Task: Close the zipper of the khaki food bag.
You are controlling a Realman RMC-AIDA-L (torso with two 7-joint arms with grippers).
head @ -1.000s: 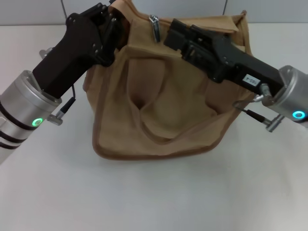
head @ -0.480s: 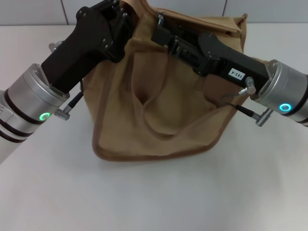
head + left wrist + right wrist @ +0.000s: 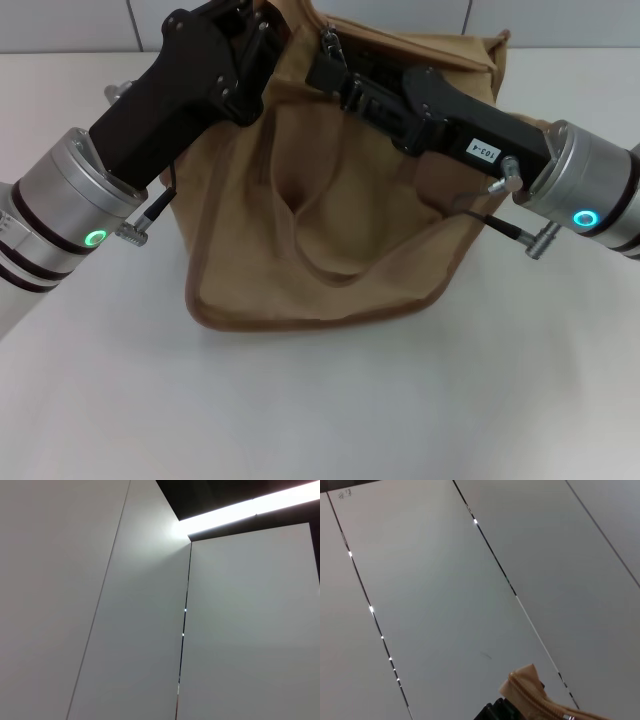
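The khaki food bag (image 3: 330, 230) stands on the white table, its handle strap (image 3: 300, 240) hanging down the front. My left gripper (image 3: 262, 30) is at the bag's top left corner, shut on the fabric and holding it up. My right gripper (image 3: 322, 68) lies across the top panel, right at the silver pull tab (image 3: 328, 40) of the zipper, which sticks up just above it. The right wrist view shows a tan end of the zipper track (image 3: 535, 692) against white wall panels. The left wrist view shows only wall and ceiling.
The white table (image 3: 400, 400) spreads in front of and beside the bag. A tiled wall (image 3: 60, 25) runs behind it. Both arms reach in over the bag's top from either side.
My right gripper has slid left along the bag's top until it reached the pull tab. My left gripper has lifted the bag's top left corner a little higher.
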